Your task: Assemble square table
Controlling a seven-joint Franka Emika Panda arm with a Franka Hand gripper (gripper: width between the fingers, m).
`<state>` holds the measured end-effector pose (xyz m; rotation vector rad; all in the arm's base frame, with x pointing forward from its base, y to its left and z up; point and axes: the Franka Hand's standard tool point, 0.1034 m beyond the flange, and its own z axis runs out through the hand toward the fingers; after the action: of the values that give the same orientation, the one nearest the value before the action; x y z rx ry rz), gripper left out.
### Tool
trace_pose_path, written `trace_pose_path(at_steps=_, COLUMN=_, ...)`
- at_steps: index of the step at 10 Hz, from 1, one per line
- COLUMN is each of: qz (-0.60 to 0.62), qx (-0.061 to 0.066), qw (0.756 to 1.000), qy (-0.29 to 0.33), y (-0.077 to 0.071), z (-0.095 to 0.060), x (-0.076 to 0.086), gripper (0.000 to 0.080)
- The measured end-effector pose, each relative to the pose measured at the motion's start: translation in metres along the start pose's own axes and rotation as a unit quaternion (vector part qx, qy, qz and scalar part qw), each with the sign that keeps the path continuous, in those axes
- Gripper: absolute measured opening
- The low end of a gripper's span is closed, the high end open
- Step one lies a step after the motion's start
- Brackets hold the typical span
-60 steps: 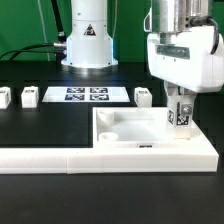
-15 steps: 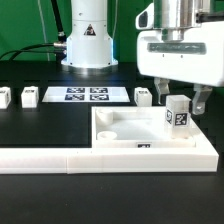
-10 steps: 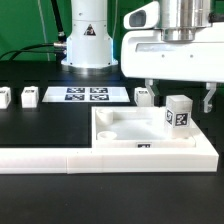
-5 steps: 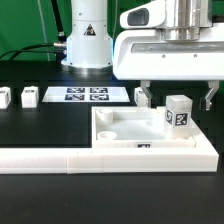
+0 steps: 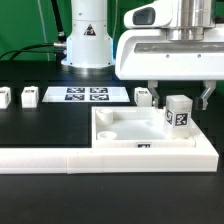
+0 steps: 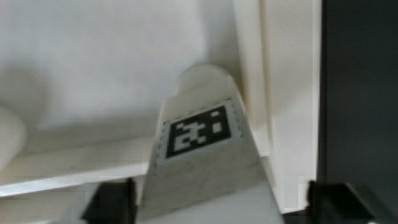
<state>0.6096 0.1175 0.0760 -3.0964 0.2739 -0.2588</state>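
Observation:
The white square slab (image 5: 128, 131) lies on the black table with a tag (image 5: 142, 147) on its front side. One white tagged leg block (image 5: 178, 112) stands upright in the slab's corner socket at the exterior view's right. My gripper (image 5: 180, 95) hovers just above it, open wide and holding nothing, with a finger on either side of the leg's top and clear of it. In the wrist view the leg (image 6: 201, 130) rises between the two dark fingertips (image 6: 116, 200), with my gripper (image 6: 222, 205) open round it. Three more leg blocks (image 5: 143, 96) (image 5: 29, 97) (image 5: 4, 97) stand on the table.
The long white L-shaped rail (image 5: 50, 158) runs along the slab's front and right side. The marker board (image 5: 88, 95) lies flat behind the slab. The robot's base (image 5: 88, 40) stands at the back.
My gripper has let go of the leg and opened wide. The leg stays upright in the slab's socket.

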Motion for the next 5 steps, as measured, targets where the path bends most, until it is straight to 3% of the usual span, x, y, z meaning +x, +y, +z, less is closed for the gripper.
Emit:
trace_pose_path(at_steps=1, qz=0.0, qx=0.0, qw=1.0, qy=0.0, y=0.0002, z=-0.0001, x=0.0002, gripper=0.0389)
trace_pose_path(at_steps=2, qz=0.003, qx=0.0, qw=1.0, qy=0.0, y=0.0003, z=0.0, x=0.0002, gripper=0.0289)
trace_pose_path(at_steps=5, qz=0.046, qx=0.0, qw=0.999, qy=0.0, y=0.0016, z=0.0, x=0.0007, gripper=0.0289)
